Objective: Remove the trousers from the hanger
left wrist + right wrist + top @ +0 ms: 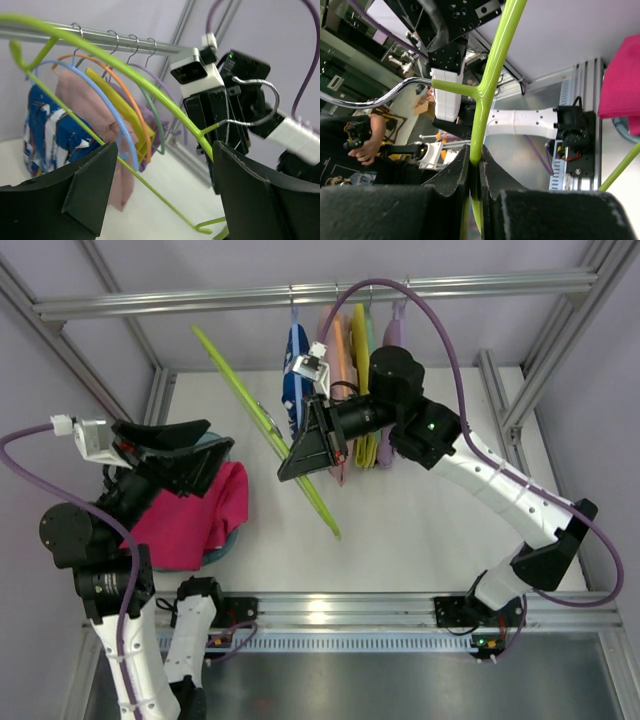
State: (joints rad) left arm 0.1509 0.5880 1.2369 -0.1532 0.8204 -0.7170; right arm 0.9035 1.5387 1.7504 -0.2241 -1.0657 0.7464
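Table (400,530) fills the middle of the top view; the rail (480,285) runs across the upper frame with the other garments (345,350) hanging at upper centre. The trousers (195,520) are bunched at lower left on a teal tub (225,540), with no part on the hanger, so the removal looks done.

The hanger (240,390) is bare and runs diagonally from upper left of centre down to centre. The right gripper (475,175) is pinched tight on its green bar just under the neck. The left gripper (200,438) sits over the trousers at left, jaws wide with nothing between them.

Step in hand, my read: clear off and finish.
- Lift the left arm straight up.
- Keep the right pinch firm. The bar is thin and slick and could swivel.
- Mind the metal hook (260,100), which sits right by the right wrist camera and cable.
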